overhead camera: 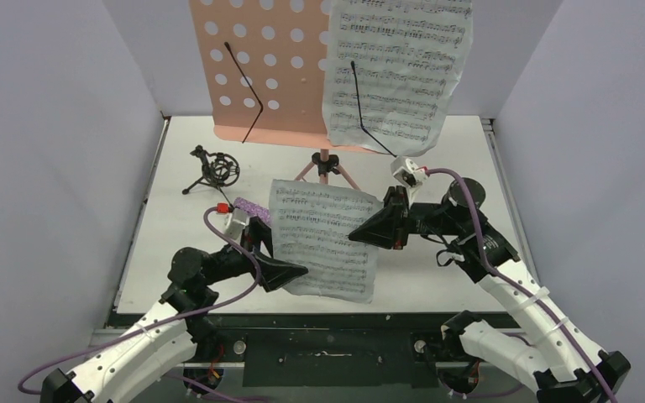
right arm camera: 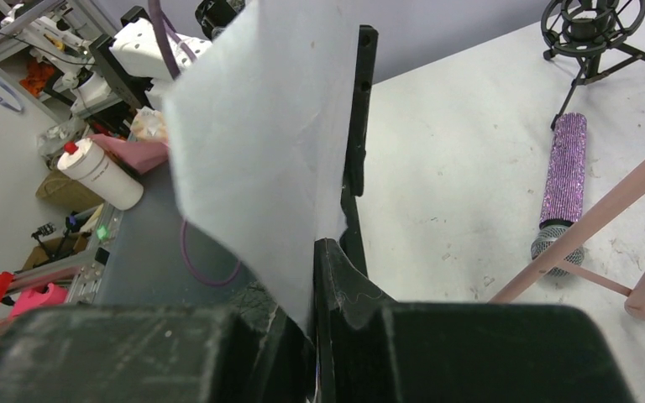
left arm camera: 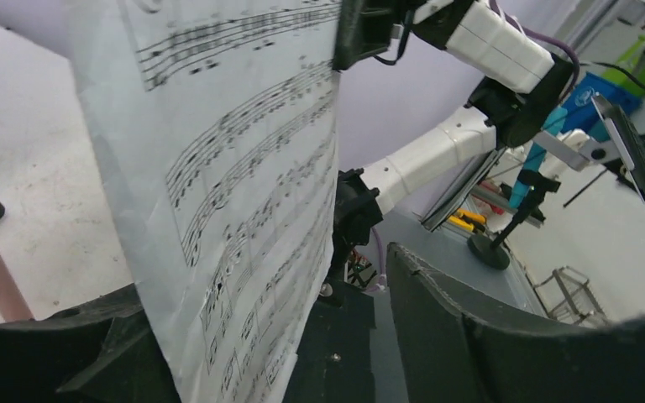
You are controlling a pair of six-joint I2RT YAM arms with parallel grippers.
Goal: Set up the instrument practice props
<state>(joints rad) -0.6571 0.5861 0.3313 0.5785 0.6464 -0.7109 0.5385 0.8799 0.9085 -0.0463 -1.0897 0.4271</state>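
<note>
One sheet-music page (overhead camera: pixel 326 239) pinched in right pincer (overhead camera: pixel 357 237), loose between spread left pincer (overhead camera: pixel 296 272)

The held sheet (overhead camera: pixel 323 239) in the right claw (overhead camera: pixel 359 236) is thin matt white paper, lightly creased, printed on one face, blank on the other; the claw's fingers (right arm camera: pixel 437 353) look like matt black plastic, scuffed; ahead of the claw, to its right, the microphone (right arm camera: pixel 564 168) has a rough sparkling purple glitter body and a grey mesh head (right arm camera: pixel 554 243); the table (right arm camera: pixel 453 168) beneath is matt white, scuff-speckled; higher than the claw, the stand desk (overhead camera: pixel 298 109) is smooth matt pink, the posted sheet (overhead camera: pixel 399 71) on it wrinkled paper.
</note>
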